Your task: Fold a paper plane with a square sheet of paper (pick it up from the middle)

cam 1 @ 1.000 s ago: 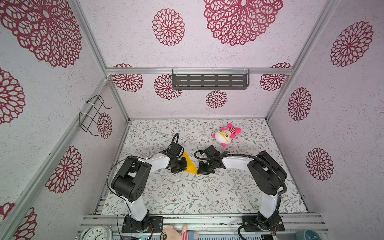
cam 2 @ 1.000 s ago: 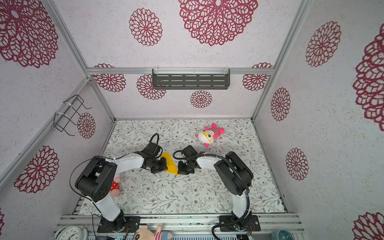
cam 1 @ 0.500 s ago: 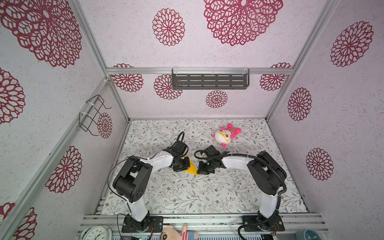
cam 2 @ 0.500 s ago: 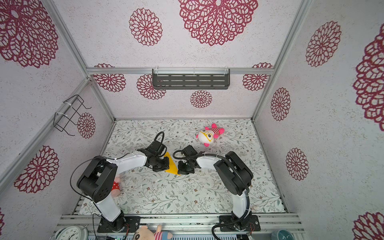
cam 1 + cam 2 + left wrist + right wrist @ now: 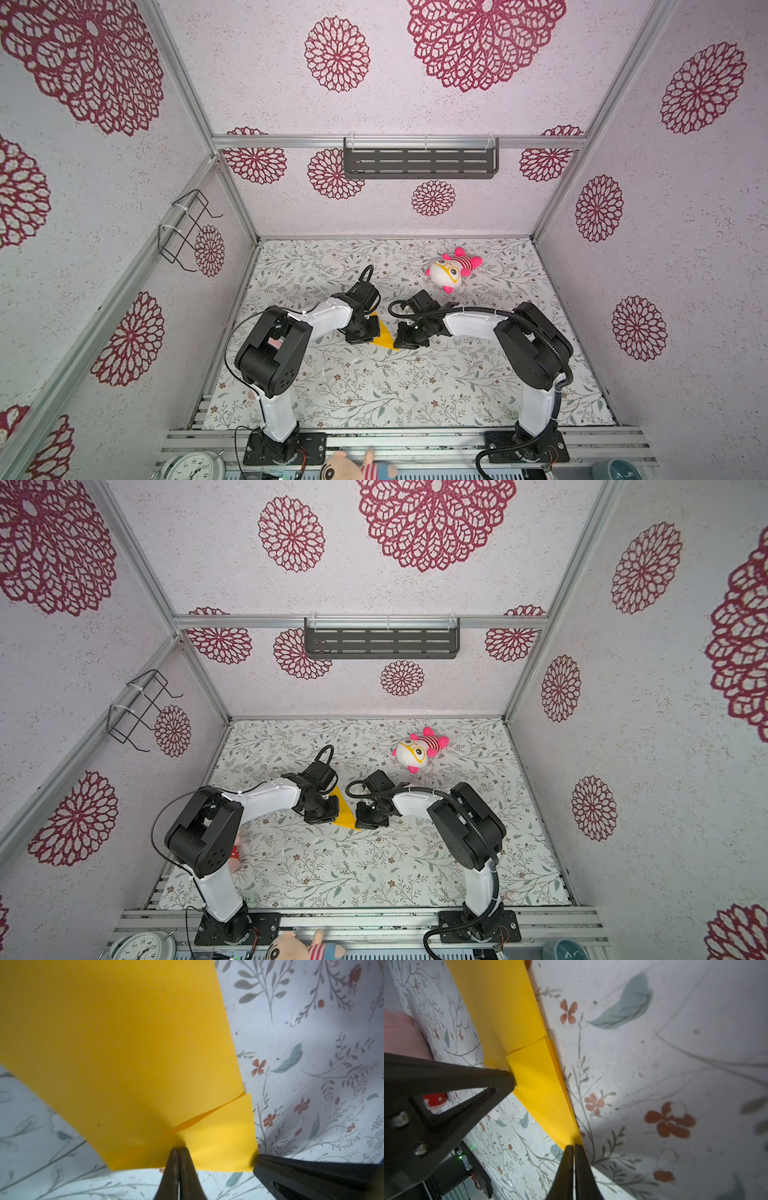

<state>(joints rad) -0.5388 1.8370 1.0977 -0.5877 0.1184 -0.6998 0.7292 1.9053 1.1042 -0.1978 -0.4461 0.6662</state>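
The yellow-orange sheet of paper (image 5: 383,335) (image 5: 344,811) is folded into layers and shows in both top views as a narrow triangle between the two grippers, its point towards the front right. My left gripper (image 5: 179,1150) (image 5: 365,332) is shut on one edge of the paper (image 5: 128,1047), beside an overlapping flap. My right gripper (image 5: 574,1146) (image 5: 404,338) is shut on the paper's narrow end (image 5: 542,1088). Each wrist view also shows the other gripper's black finger touching the paper. Most of the paper is hidden under the wrists in the top views.
A pink-and-white plush toy (image 5: 453,270) (image 5: 419,750) lies at the back right of the floral mat (image 5: 374,395). A dark shelf (image 5: 419,164) hangs on the back wall and a wire rack (image 5: 187,228) on the left wall. A clock (image 5: 191,467) and another plush (image 5: 357,469) sit at the front rail.
My left gripper has shifted slightly right and towards the back over the paper, so less yellow shows between the grippers. The right arm has hardly moved.
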